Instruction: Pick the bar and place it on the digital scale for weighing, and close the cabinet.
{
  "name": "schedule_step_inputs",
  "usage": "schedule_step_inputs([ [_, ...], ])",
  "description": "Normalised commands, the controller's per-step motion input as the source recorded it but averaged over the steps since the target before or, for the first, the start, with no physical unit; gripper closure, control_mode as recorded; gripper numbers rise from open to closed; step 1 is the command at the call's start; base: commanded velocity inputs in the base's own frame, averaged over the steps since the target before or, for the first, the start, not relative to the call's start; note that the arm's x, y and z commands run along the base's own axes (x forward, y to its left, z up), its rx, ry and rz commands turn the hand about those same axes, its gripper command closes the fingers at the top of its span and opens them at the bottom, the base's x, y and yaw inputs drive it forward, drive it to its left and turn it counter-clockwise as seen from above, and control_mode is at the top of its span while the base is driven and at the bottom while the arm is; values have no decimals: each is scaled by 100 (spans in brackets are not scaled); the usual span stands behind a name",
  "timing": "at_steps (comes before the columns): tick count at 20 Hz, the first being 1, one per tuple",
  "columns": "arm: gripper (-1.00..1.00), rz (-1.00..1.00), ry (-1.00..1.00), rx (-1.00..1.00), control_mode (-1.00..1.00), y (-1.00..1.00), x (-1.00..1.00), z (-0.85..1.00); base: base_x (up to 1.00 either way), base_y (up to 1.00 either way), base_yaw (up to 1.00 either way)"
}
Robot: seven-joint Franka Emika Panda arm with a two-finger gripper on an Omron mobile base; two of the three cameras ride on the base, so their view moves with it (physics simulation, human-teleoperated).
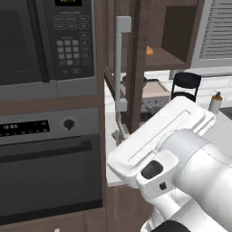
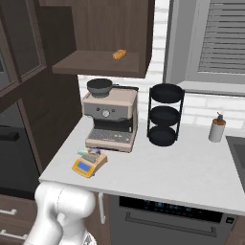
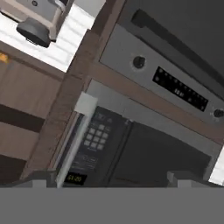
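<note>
We see the bar (image 2: pixel 90 152) lying on the digital scale (image 2: pixel 88 164), on the worktop (image 2: pixel 162 177) beside the coffee machine (image 2: pixel 111 119). The cabinet (image 1: pixel 136 63) door stands open. Our gripper (image 3: pixel 109 178) is spread, empty, facing the microwave (image 3: pixel 131 153).

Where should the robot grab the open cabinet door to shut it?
Probably the long grey handle on the open cabinet door. It stands upright and off the wood, so the fingers could close around its middle, coming from the front.
</note>
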Motion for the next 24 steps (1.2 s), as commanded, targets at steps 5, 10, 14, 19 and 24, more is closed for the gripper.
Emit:
schedule_step_inputs([
  [5,-100,-49,-28,3,-100,82,71,-79,0,0,0],
  [10,-100,-38,-49,2,-100,83,1,-39,0,0,0],
  [14,-100,-24,-39,11,-100,34,15,-46,0,0,0],
  [19,-100,-5,-8,9,-100,1,93,-31,0,0,0],
  [24,-100,0,-5,9,-100,0,49,-1,0,0,0],
])
